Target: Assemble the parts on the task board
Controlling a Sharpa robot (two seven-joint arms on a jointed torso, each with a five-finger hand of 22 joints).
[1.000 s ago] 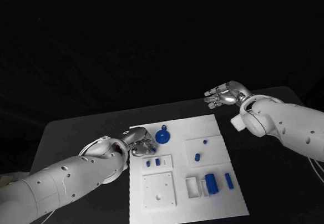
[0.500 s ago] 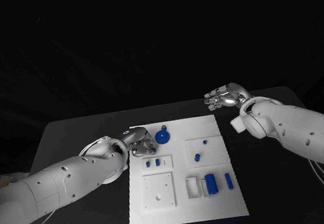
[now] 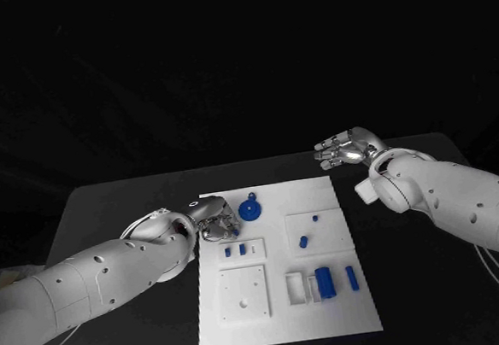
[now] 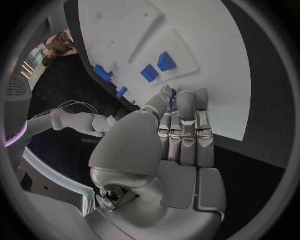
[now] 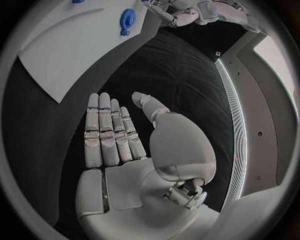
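Note:
The white task board [image 3: 286, 305] lies mid-table with blue parts on it: a gear [image 3: 249, 209], two small pieces [image 3: 235, 249] on a raised plate, two pegs [image 3: 303, 241] and a thick cylinder [image 3: 325, 281]. My left hand [image 3: 216, 222] hovers low over the board's far left corner, just left of the gear. In the left wrist view its fingers [image 4: 185, 125] lie straight and together, and the thumb pinches a sliver of a small blue part [image 4: 173, 93] against them. My right hand [image 3: 346, 148] is low beyond the board's far right corner, fingers apart and holding nothing [image 5: 119, 135].
A white square plate [image 3: 245, 292] and a slim blue piece [image 3: 352, 277] sit on the board's near half. Black table [image 3: 463, 282] surrounds the board on both sides. The right wrist view shows the board's corner [image 5: 69, 55] and the gear [image 5: 127, 20].

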